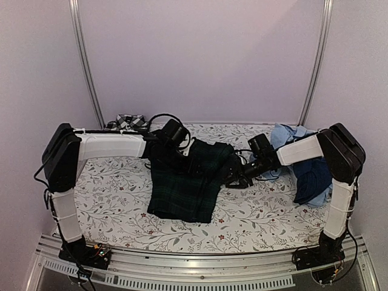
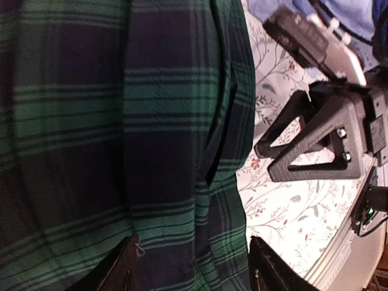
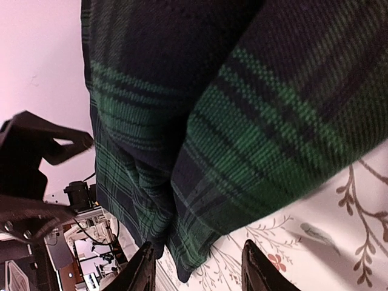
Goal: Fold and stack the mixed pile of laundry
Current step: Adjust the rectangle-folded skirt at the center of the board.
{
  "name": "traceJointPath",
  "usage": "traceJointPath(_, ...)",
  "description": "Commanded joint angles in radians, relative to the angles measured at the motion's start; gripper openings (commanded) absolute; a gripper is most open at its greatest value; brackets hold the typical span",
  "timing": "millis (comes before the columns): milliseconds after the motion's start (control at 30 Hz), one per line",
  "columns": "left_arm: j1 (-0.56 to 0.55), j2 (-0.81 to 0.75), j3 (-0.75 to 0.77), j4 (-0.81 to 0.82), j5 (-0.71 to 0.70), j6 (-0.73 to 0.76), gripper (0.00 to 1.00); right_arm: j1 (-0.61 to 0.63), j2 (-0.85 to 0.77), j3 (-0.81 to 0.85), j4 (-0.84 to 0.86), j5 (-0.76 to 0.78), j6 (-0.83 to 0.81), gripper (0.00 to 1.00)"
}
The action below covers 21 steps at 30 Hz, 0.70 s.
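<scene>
Pale lilac walls [image 1: 200, 54] enclose the tabletop [image 1: 260, 218] (white cloth printed with sprigs), with a black-and-white checked shirt [image 1: 127, 121] bunched at its back left edge. The left tool [image 1: 187, 160] hangs, fingers apart, over the dark green-navy plaid garment [image 1: 182, 194] spread in the middle, and the right tool [image 1: 237, 179], fingers also apart, sits at that garment's right edge. A light blue piece [image 1: 285, 134] and a navy piece [image 1: 312, 176] lie heaped far right.

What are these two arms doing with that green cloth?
They are folding laundry. The plaid garment lies spread mid-table. The left claw is open over its middle, and the right claw is open at its right edge. Neither seems to grip it. A checked shirt and blue pieces sit in the back corners.
</scene>
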Motion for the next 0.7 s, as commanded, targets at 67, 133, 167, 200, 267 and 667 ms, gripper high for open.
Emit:
traceJointPath(67,-0.060,0.112,0.130,-0.041,-0.029,-0.045,0.61,0.002,0.066,-0.023,0.197,-0.006,0.183,0.47)
traceJointPath(133,-0.063,0.161,0.179,-0.081,-0.054,-0.041,0.57,0.008,0.079,-0.017,0.188,0.005,0.190,0.47)
traceJointPath(167,-0.063,0.180,0.207,-0.100,-0.072,-0.040,0.56,0.012,0.085,-0.016,0.186,0.009,0.189,0.47)
traceJointPath(200,-0.064,0.197,0.228,-0.116,-0.088,-0.034,0.55,0.013,0.088,-0.015,0.180,0.013,0.190,0.47)
traceJointPath(267,-0.068,0.226,0.267,-0.146,-0.128,-0.023,0.55,0.019,0.097,-0.018,0.165,0.028,0.188,0.46)
traceJointPath(667,-0.082,0.332,0.377,-0.219,-0.136,0.013,0.31,0.025,0.137,-0.032,0.197,0.021,0.190,0.31)
